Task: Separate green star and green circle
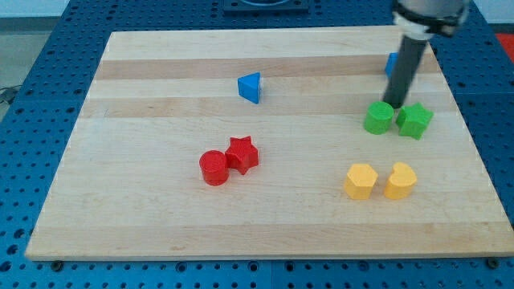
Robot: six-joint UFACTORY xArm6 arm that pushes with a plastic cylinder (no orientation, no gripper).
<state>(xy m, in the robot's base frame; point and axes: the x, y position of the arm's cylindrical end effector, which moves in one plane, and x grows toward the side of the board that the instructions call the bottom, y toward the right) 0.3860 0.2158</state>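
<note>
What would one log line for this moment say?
tip: above gap between green circle and green star | pair: close together | separation: not done

Rod tip (396,105) sits at the top of the narrow gap between green circle (378,118) and green star (414,120); the two nearly touch, little room between. Blue block (390,64) stands just behind the rod, mostly hidden. Below, yellow hexagon (361,181) and yellow heart (400,181) sit close together. Red circle (214,168) touches red star (242,153). Blue triangle (250,87) stands alone. Wooden board (128,104) lies open across the view's left.
</note>
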